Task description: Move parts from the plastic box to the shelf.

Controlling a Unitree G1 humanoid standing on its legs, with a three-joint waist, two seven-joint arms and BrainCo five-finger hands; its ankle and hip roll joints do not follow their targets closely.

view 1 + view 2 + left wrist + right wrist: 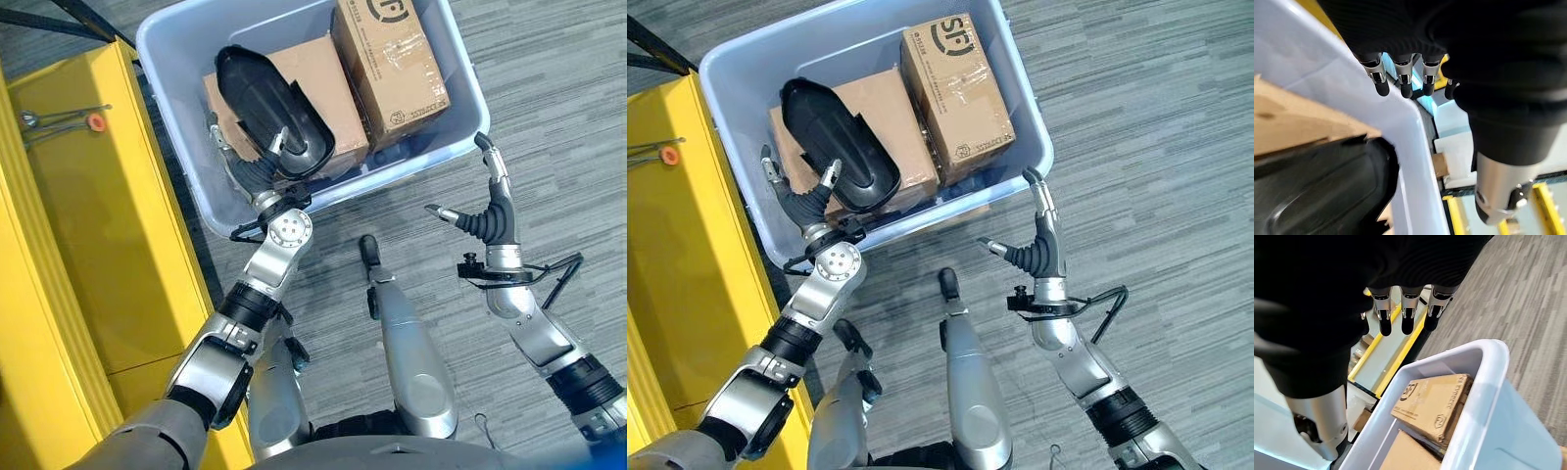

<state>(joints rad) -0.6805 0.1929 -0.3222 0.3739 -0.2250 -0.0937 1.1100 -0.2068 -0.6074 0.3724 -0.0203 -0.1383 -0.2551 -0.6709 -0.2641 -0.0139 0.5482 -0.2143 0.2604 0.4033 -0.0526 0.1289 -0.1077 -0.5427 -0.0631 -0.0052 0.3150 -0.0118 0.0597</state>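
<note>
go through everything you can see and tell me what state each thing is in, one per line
plastic box: open-topped, on the floor, loaded
black part: lying on a cardboard box, not gripped
printed cardboard box: taped shut, in the box
left hand: open, beside the black part
right hand: open, outside the box's corner

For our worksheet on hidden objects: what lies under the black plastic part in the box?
The black part rests on a flat cardboard box inside the plastic box, beside a taller carton. Whatever lies beneath the cardboard is covered.
</note>
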